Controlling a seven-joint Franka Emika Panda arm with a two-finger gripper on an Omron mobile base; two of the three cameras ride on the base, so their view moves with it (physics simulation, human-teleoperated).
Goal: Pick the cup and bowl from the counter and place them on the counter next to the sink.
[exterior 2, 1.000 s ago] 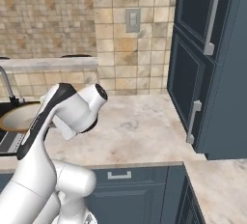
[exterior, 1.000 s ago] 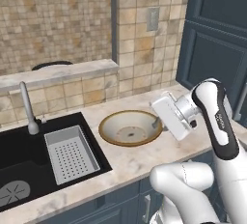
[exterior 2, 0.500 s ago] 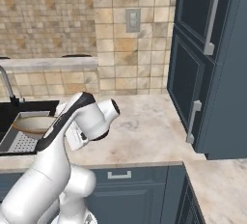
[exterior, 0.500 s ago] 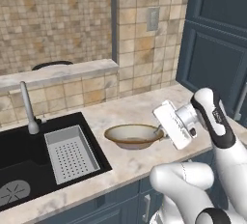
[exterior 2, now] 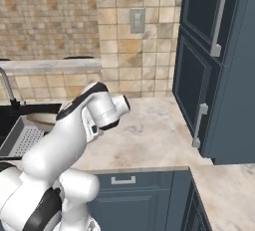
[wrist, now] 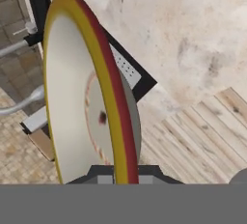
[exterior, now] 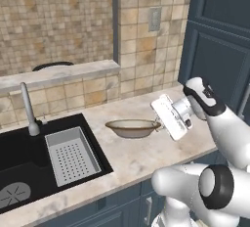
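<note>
Hand view: the bowl point(wrist: 91, 97) is gripped edge-on by its rim, the fingertips closed on it but cut off below. A stiff, smooth, breakable dish is judged; the rim grip suits. It is held well above the counter point(exterior: 141, 157) beside the sink point(exterior: 19, 172).

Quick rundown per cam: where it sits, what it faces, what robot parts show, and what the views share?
Left base view: behind-left, facing the sink, rack, faucet and bowl; arm at right.
Right base view: behind-right, facing counter and cabinets; arm at lower left.
Hand view: on the hand, along the gripper shut on the bowl's rim.
Shared: bowl, rack, counter.
</note>
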